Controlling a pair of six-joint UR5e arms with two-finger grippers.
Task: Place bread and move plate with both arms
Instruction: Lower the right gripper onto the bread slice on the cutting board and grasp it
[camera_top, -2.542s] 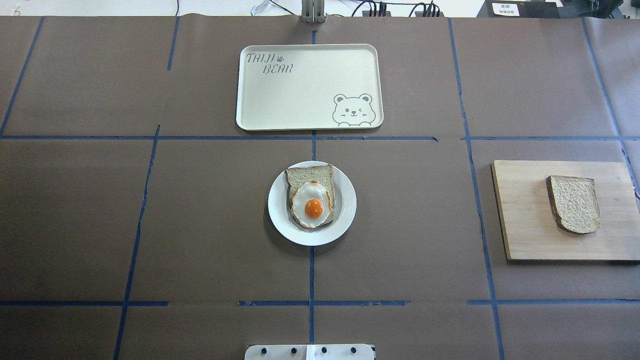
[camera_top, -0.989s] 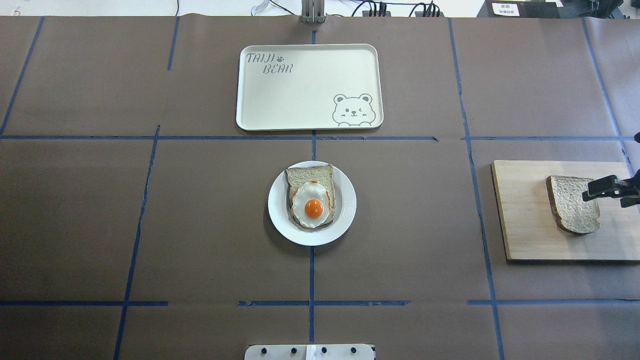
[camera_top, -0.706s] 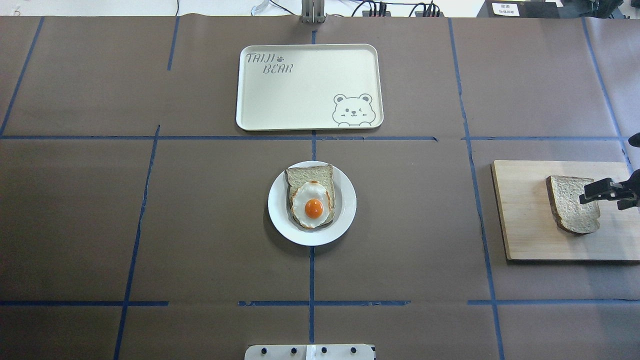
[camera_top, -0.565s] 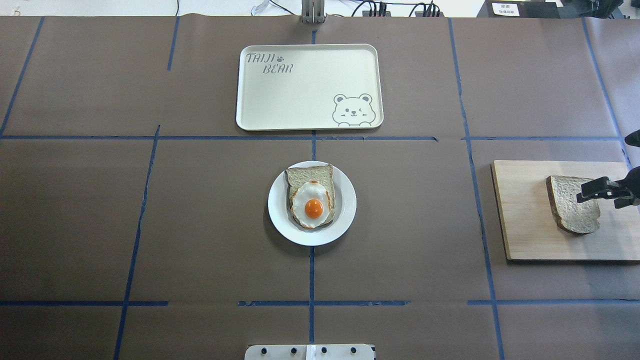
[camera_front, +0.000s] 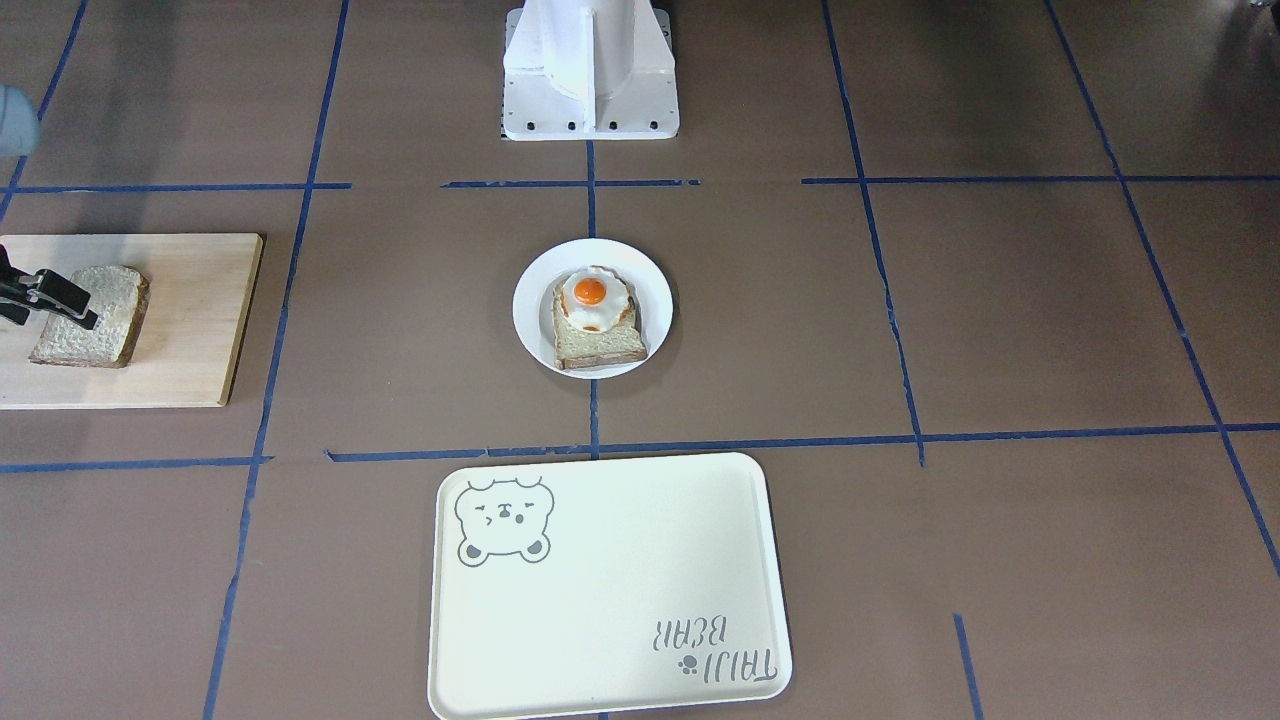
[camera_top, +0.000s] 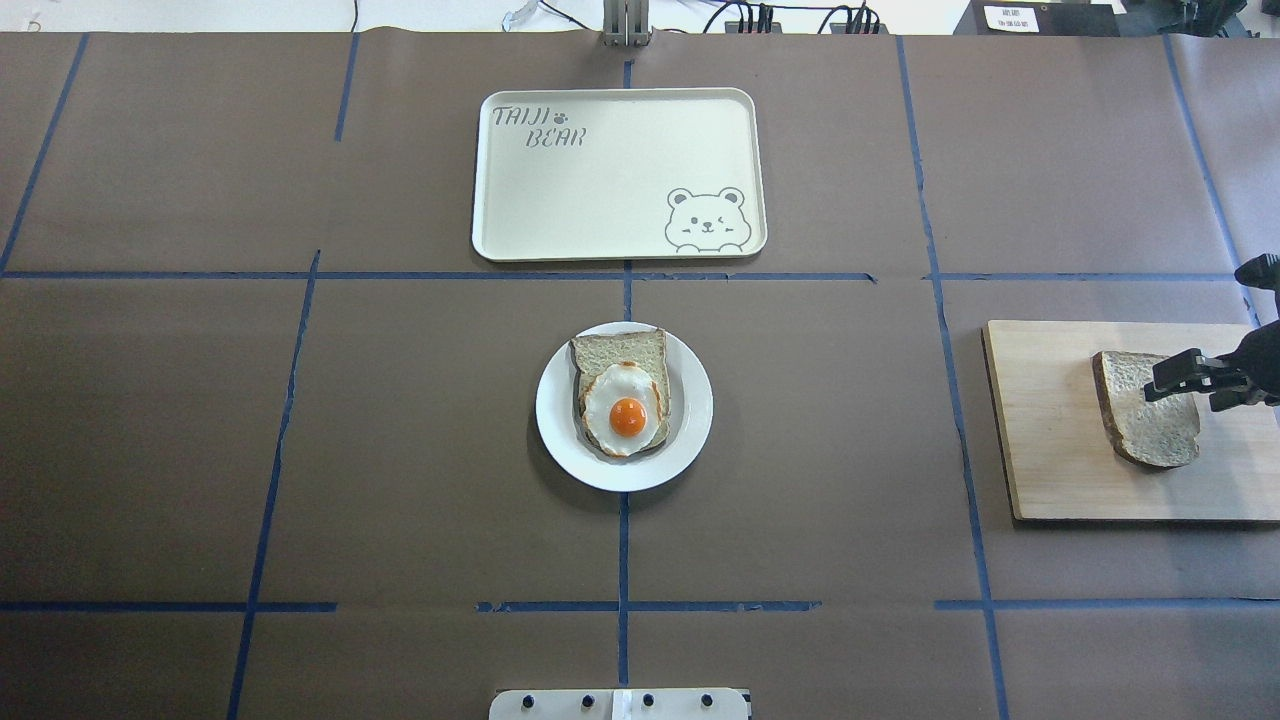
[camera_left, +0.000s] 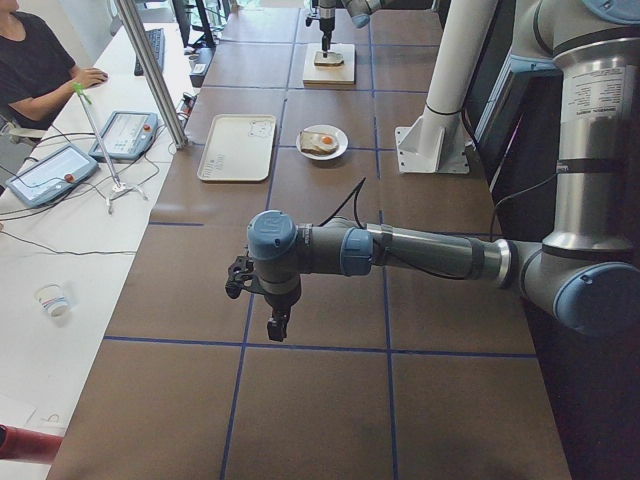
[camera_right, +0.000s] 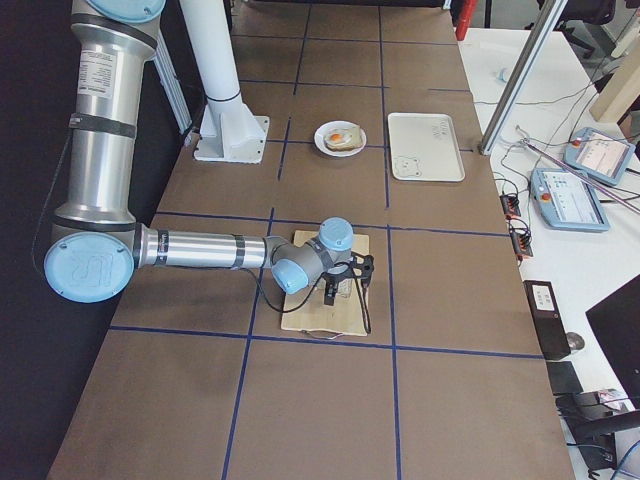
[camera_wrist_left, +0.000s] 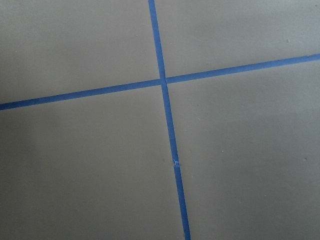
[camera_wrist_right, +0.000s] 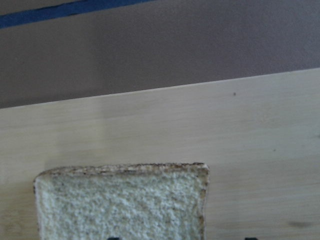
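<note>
On the wooden board (camera_top: 1050, 440), the bread (camera_top: 1140, 415) lies beneath the right gripper (camera_top: 1185, 392), its fingers spread apart; for the left gripper (camera_left: 275, 325), finger state cannot be told.

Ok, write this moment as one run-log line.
right gripper: open, over plain pale-brown bread slice | slice: flat on pale wooden board | left gripper: state unclear
</note>
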